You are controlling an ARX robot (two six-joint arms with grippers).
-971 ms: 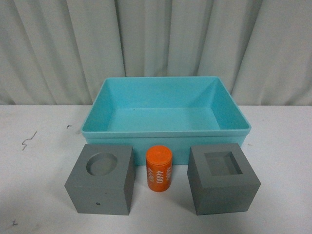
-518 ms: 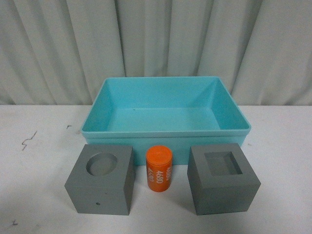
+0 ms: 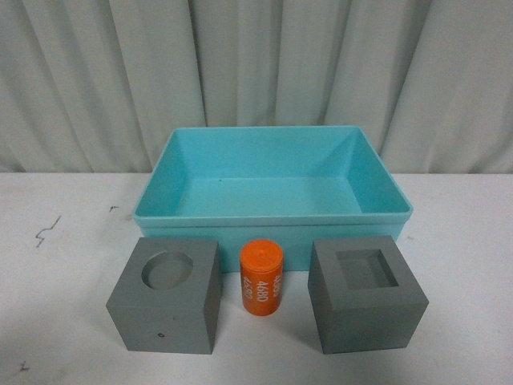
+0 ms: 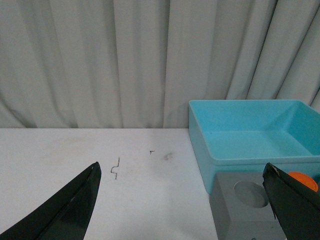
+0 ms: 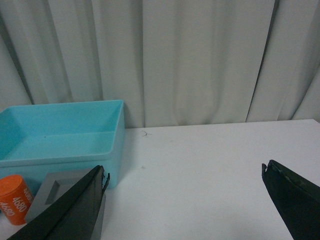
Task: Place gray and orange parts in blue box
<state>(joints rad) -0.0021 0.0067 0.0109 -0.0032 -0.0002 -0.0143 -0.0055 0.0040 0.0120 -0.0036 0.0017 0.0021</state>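
Round-recess cube (image 3: 164, 309), cylinder (image 3: 261, 281) and square-recess cube (image 3: 369, 309) are seen before the box (image 3: 272, 215); left gripper (image 4: 181, 166) and right gripper (image 5: 182, 169), both spread wide, are cropped and partly mask them.

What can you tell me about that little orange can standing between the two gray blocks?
The orange can is a small, smooth, plastic-looking cylinder standing upright on the white table, flat top up. White "4680" runs sideways down its side. It sits between the round-hole gray block and the square-hole gray block, touching neither, just in front of the blue box. Nothing grips it.
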